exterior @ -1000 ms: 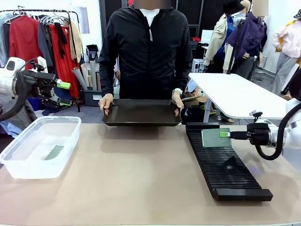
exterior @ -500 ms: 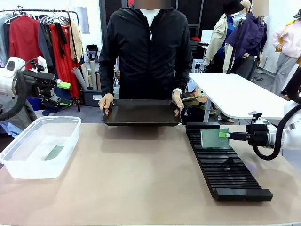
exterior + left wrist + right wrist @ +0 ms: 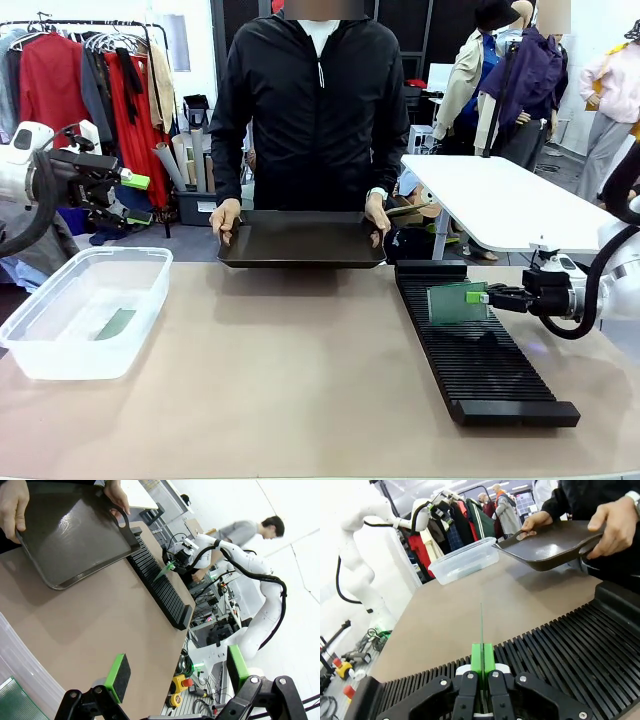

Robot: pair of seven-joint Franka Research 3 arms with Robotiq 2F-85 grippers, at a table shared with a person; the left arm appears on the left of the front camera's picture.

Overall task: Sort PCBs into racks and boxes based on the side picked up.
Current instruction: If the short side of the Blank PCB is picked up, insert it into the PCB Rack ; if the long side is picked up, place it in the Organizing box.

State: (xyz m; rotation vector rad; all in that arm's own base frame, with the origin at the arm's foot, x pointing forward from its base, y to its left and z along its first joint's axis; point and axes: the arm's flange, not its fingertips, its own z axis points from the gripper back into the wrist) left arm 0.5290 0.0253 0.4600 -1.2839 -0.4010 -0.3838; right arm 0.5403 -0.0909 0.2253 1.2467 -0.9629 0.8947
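Right tool point(image 3: 484, 297) clamps a PCB point(image 3: 457, 301) on edge over the rack point(image 3: 480, 350) at 3 o'clock, not yet slotted; one PCB point(image 3: 116, 323) lies in the box point(image 3: 85, 310) at 9; left tool point(image 3: 175, 672) released, hovering; person's tray point(image 3: 301, 239) looks bare, so this is likely the last board.

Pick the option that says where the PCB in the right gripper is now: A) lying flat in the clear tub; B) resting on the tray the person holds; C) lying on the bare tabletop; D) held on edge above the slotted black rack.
D: the right gripper is shut on the PCB, which stands on edge over the slotted black rack, as the right wrist view confirms.
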